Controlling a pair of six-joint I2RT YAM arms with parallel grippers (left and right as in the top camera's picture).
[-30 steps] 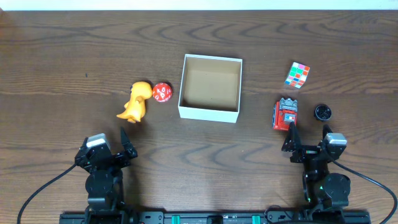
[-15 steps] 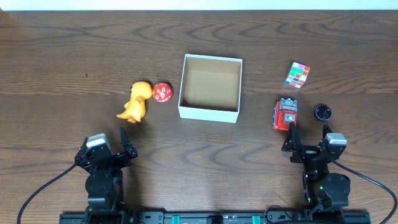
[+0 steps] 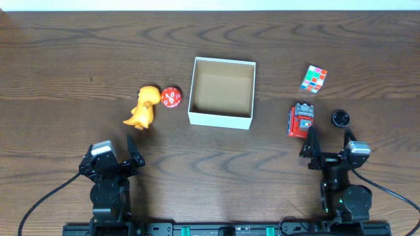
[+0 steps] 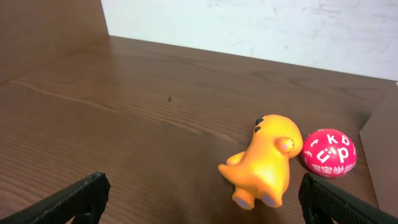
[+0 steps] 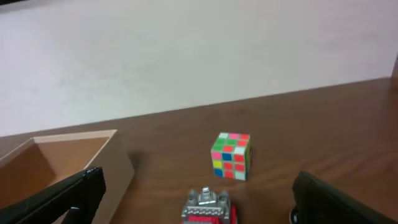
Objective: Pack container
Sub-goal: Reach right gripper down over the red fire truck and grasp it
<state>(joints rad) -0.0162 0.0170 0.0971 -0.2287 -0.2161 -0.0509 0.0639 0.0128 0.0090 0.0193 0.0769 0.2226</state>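
The only writing that can be read stands on the red ball (image 4: 329, 152), which lies ahead of the left gripper (image 4: 202, 194) and off to its right, just beside the orange dinosaur (image 4: 264, 163). It carries white letters: a "k" and an "o" with a mark over it in the upper row, and a larger "ü" and "p" under them. Lower rows of white characters are too small to read. Seen from overhead, the ball's marks are mere specks. The red toy truck (image 3: 302, 120), just ahead of the right gripper (image 3: 328, 136), shows pale patches, but none of them is legible.
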